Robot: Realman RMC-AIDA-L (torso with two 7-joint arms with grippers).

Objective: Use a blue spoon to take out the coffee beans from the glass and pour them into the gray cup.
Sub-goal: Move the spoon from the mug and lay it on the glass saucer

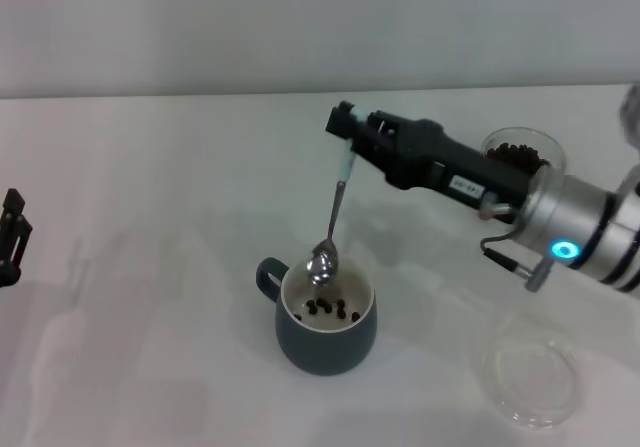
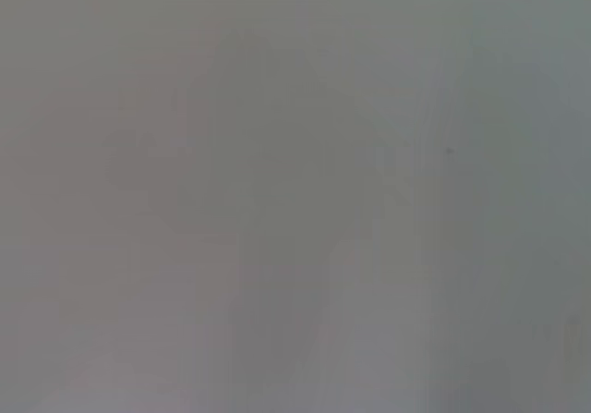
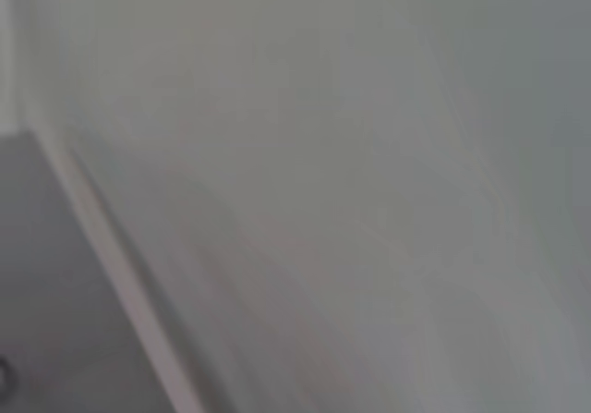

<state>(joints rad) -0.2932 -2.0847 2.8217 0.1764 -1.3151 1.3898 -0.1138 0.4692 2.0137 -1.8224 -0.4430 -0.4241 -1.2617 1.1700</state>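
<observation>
Pinching the blue spoon (image 1: 336,207) above the gray cup (image 1: 326,329): right tool (image 1: 347,139), head view only; wrist views blank.

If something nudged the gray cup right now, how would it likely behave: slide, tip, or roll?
The gray cup looks squat and wide-bodied, so it would probably slide rather than tip. It stands upright with only a few coffee beans inside, so it is likely light for its size. The right hand holds the blue spoon with its bowl just over the rim, so a nudge might knock it.
</observation>
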